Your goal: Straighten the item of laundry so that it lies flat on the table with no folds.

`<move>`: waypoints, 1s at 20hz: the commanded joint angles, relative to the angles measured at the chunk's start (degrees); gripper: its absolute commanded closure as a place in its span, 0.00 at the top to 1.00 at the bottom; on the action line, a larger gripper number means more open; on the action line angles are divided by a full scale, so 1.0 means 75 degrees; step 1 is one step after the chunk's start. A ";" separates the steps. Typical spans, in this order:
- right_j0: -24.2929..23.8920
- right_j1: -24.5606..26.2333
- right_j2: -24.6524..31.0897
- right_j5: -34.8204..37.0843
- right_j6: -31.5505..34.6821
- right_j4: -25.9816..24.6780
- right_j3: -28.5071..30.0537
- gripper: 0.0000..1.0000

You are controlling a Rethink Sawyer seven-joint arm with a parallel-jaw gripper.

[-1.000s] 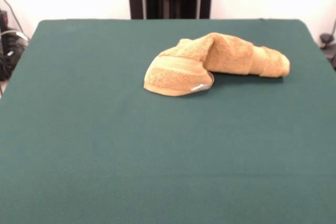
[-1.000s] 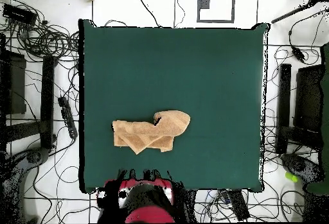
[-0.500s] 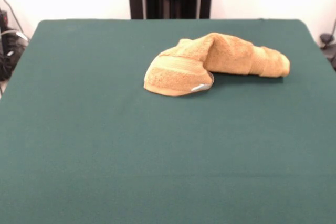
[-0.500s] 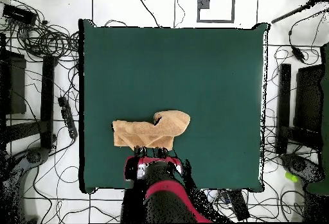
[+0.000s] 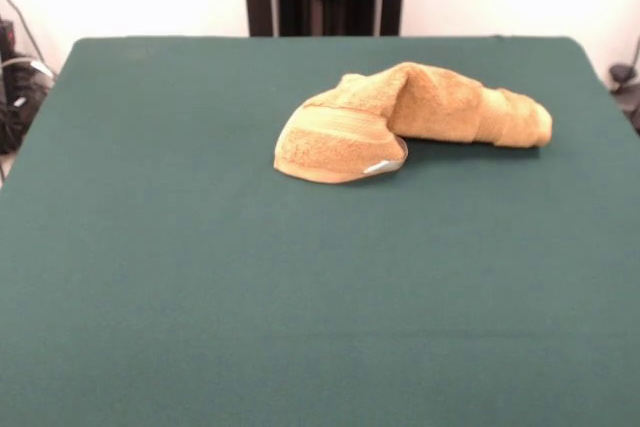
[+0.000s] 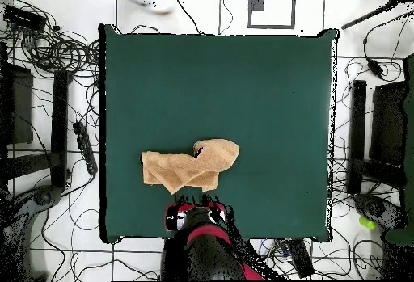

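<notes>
Towel [image 5: 410, 119] sits bunched on the green worktop [image 5: 200, 277], and it's far from flat: in the front view one end is rolled into a rounded lobe with a paler band across it and a small white label [image 5: 377, 167] at its lower edge, while the rest humps up and trails off as a thick fold to the side. From overhead the towel [image 6: 190, 166] reads as a lumpy strip with a curled flap at one end. The arm [image 6: 202, 250] comes in over the worktop's [image 6: 267, 85] edge on the base side, red and black, and the fingers [image 6: 195, 207] are at its front, high above the table. So the towel lies well below the fingers, apart from them, its long side running across in front of them. Nothing is in their hold. The fingers stand apart, but how wide I can't tell; the overhead view is too ragged there, and the front view doesn't show them at all.
</notes>
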 commanded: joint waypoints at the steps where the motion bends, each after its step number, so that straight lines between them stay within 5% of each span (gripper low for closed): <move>1: 0.0337 0.0333 0.0723 -0.0517 -0.3503 0.2016 0.2451 1.00; 3: 0.0874 0.0116 0.0214 -0.0361 -0.4507 0.2950 0.2553 1.00; 11: 0.1929 -0.0366 -0.0579 -0.0721 -0.5900 0.4409 0.2689 1.00; 17: 0.0786 0.1078 0.0264 -0.1237 -0.4227 0.2280 0.2402 1.00; 20: 0.0626 0.2180 -0.0025 -0.0900 -0.3369 0.0965 0.2016 1.00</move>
